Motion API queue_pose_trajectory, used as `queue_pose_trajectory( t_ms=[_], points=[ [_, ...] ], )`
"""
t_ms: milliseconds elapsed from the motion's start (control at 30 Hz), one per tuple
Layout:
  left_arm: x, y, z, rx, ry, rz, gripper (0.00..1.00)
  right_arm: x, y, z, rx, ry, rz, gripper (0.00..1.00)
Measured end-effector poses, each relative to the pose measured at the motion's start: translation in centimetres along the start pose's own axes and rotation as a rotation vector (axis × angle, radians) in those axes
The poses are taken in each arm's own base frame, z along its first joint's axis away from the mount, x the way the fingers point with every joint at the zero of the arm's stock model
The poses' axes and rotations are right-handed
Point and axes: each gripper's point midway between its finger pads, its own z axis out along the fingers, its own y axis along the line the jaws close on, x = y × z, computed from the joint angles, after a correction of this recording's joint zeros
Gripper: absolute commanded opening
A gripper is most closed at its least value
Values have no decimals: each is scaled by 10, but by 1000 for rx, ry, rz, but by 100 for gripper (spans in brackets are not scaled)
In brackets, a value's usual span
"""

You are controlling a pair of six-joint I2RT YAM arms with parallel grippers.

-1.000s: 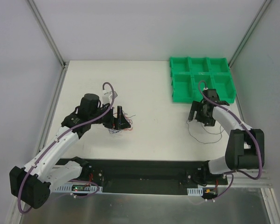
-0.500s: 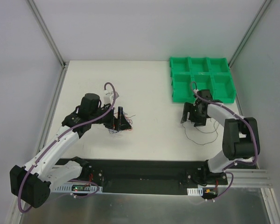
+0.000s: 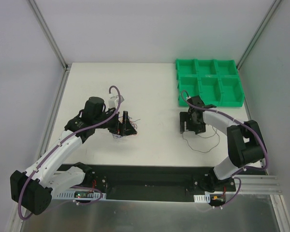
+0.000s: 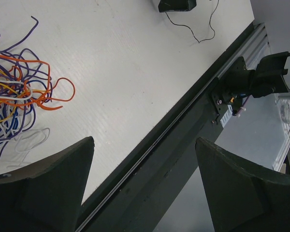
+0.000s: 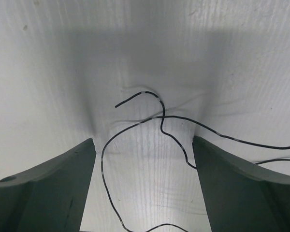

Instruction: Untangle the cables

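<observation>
Two sets of jaws gape wide, holding nothing. The left gripper point(image 4: 144, 140) sits just beside the tangled cables point(image 4: 19, 92) at left. The right gripper point(image 5: 143, 140) hangs over a loose black cable point(image 5: 159, 121) at right.

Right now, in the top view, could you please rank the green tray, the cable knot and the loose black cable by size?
Largest: green tray.
Then loose black cable and cable knot, about equal.

Bright, even light; soft shadows

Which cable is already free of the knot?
The black cable, alone under the right gripper; the orange, purple and white ones form the knot by the left gripper.
</observation>
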Motion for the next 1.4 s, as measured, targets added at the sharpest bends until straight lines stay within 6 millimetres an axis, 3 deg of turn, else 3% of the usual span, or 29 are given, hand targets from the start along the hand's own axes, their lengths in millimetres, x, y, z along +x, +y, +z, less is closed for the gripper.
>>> queue_pose_trajectory(
  t_ms=[100, 200, 233, 267, 433, 600, 700, 900, 1167, 1267, 1400],
  points=[
    [0, 0, 0, 0, 1, -1, 85, 6, 3, -1, 14, 12, -18, 81],
    [1, 1, 2, -2, 8, -5, 85, 12, 9, -2, 33, 20, -26, 66],
    [1, 2, 3, -3, 12, -7, 85, 13, 13, -2, 34, 19, -22, 54],
    [2, 2, 4, -3, 18, -9, 85, 14, 15, -1, 39, 19, -15, 36],
    [4, 0, 4, 2, 21, -8, 85, 12, 13, 2, 120, 0, 32, 0],
    [3, -6, 0, 14, 6, 4, 85, 7, 19, 0, 106, -44, 46, 0],
    [2, -8, -2, 17, -2, 7, 84, -2, 29, -20, 21, -112, 63, 0],
    [1, -7, -1, 13, -4, 3, 85, -61, 39, -102, -190, -396, 129, 0],
    [1, -8, -1, 13, -5, -4, 85, -184, 44, -210, -452, -696, 73, 0],
    [1, -8, -1, 13, -6, -10, 85, -228, 47, -229, -530, -790, 5, 0],
    [1, -8, -1, 13, -7, -11, 85, -261, 51, -210, -565, -836, -143, 0]
  ],
)
